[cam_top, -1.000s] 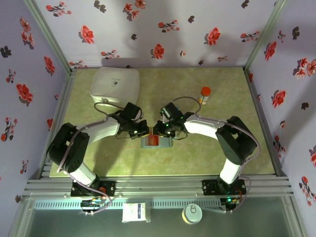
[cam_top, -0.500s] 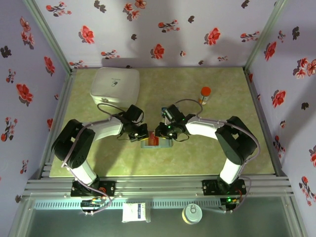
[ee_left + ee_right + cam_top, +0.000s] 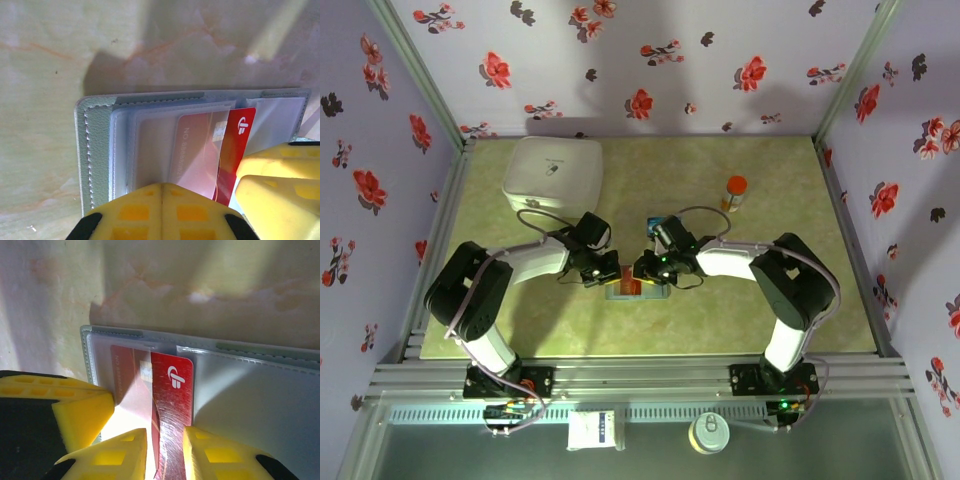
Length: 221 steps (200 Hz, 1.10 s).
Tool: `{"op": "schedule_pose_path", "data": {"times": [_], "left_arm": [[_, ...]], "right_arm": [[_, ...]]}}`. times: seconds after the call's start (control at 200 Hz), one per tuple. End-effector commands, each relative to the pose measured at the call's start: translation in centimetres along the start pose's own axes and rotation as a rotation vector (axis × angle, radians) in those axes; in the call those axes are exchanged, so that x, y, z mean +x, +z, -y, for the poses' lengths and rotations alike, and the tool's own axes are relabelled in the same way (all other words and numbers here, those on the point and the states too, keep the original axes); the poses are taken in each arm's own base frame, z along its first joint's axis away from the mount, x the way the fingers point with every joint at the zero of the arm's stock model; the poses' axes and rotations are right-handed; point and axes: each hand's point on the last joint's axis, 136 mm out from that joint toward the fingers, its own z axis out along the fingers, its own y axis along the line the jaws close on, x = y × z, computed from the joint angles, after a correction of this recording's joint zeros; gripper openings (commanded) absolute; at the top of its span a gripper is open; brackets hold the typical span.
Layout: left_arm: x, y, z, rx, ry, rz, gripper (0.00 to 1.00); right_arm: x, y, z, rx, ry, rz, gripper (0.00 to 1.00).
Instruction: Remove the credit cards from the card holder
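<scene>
"So, where is the card holder (image 3: 97,150) lying?"

"It is lying open and flat on the green tabletop (image 3: 720,320), in the near half and between the two arms, with its clear sleeves (image 3: 150,145) facing up. The white box (image 3: 552,172) is sitting well apart at the far left, and the orange-capped bottle (image 3: 735,192) is standing well apart towards the far right."

"What is the left pincer (image 3: 161,195) doing?"

"Its yellow fingers are meeting with no gap and nothing between them. Their tips are resting on the sleeves, just beside the card."

"And which card is showing?"

"One red card (image 3: 175,385) with a white logo is showing. Part of it is sitting under a cloudy sleeve, and a bare strip of it is sticking out past the sleeve's edge."

"Is the right pincer (image 3: 165,450) holding it?"

"Its fingers are standing only a little apart, and the bare strip of the red card is running between them. It is not pinching that strip. The two pincers are sitting side by side over the holder, very nearly touching each other."
</scene>
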Motion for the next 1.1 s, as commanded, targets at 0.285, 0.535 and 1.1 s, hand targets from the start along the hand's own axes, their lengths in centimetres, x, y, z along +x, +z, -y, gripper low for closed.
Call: {"op": "schedule_pose_path", "data": {"times": [0.285, 0.535, 1.1], "left_arm": [[0.9, 0.8, -1.7, -0.077, 0.001, -0.038, 0.00], [0.8, 0.7, -1.7, -0.081, -0.001, -0.034, 0.00], [0.8, 0.9, -1.8, -0.084, -0.006, -0.041, 0.00]], "right_arm": [[-0.2, -1.0, -0.8, -0.058, -0.005, 0.024, 0.26], [-0.3, -1.2, 0.2, -0.031, 0.010, 0.035, 0.26], [0.0, 0.3, 0.4, -0.058, 0.040, -0.010, 0.26]]}}
